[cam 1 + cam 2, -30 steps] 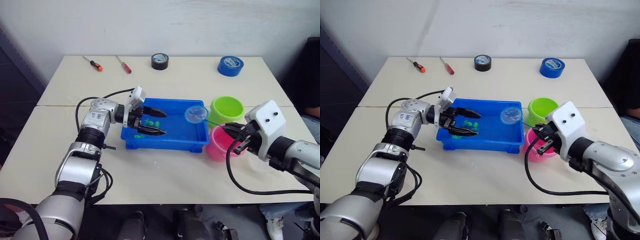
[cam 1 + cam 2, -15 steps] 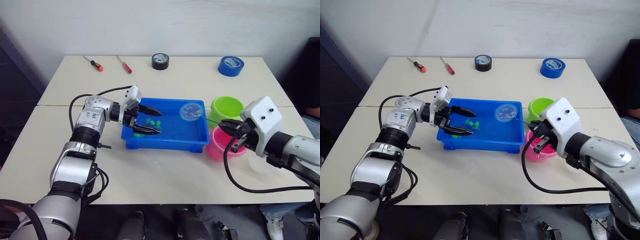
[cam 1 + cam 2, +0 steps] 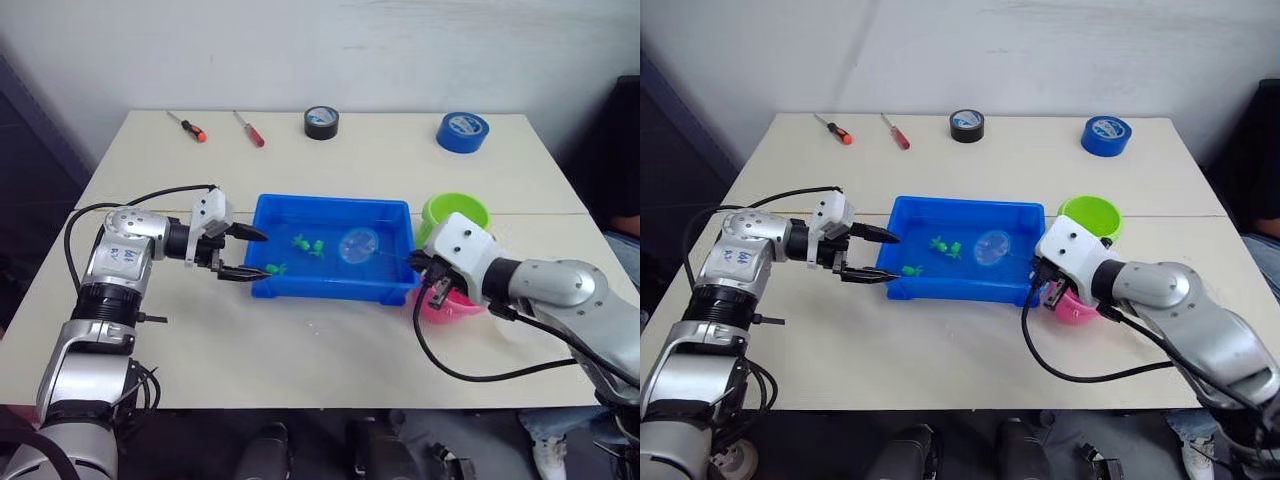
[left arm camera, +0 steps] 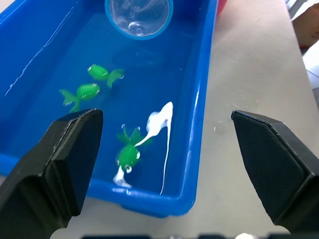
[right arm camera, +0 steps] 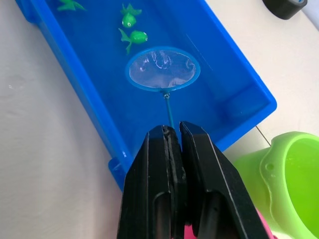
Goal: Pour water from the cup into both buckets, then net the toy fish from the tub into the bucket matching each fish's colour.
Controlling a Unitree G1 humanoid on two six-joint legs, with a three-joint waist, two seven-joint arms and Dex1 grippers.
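Net (image 5: 162, 68): held by its handle in my right hand (image 5: 172, 137), hoop low inside the tub (image 3: 270, 205) near its right end. Three green fish (image 4: 128, 152) in the tub's water. My left hand (image 3: 252, 253): open, empty, at the tub's left end. Green bucket (image 3: 455, 211) and pink bucket (image 3: 452, 303) right of tub, on table (image 3: 380, 150).

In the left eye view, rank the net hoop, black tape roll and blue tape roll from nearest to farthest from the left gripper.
From the left gripper:
1. Net hoop, inside the blue tub, toward its right end.
2. Black tape roll, at the table's far edge, near the middle.
3. Blue tape roll, far right corner area.
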